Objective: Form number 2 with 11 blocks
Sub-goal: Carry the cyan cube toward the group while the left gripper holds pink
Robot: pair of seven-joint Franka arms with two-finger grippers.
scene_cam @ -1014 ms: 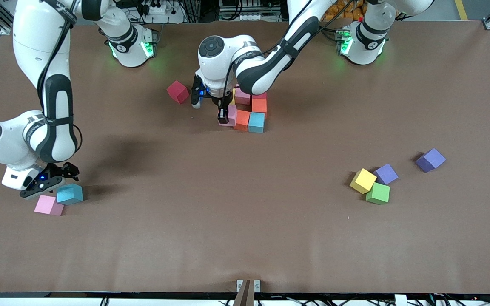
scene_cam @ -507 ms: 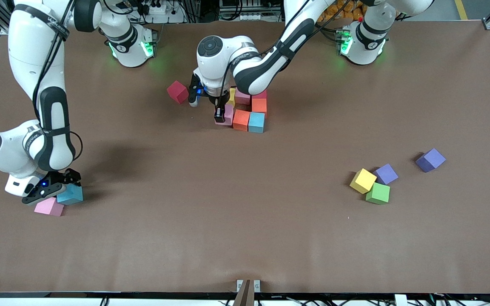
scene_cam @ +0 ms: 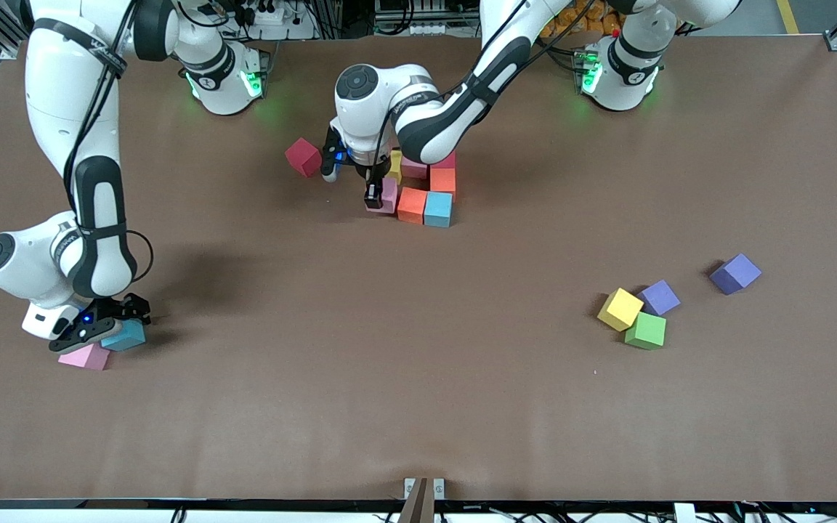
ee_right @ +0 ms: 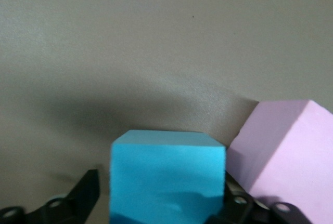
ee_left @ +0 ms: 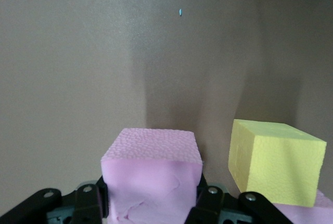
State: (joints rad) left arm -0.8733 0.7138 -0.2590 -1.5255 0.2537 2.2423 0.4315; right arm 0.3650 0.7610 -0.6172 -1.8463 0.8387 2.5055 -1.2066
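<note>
Cubes make a partial number 2 (scene_cam: 422,185) mid-counter. Left claw (scene_cam: 377,197) grips a pink cube (ee_left: 152,174) at its corner, beside a yellow cube (ee_left: 276,161). Right claw (scene_cam: 102,330) straddles a light blue cube (ee_right: 167,177), touching another pink cube (ee_right: 283,164); grip unclear.

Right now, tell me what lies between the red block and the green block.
In the front view, the left pincer and the partly built number 2 lie between the red block and the green block; the remaining stretch is bare table except for a yellow block right beside the green one.
</note>
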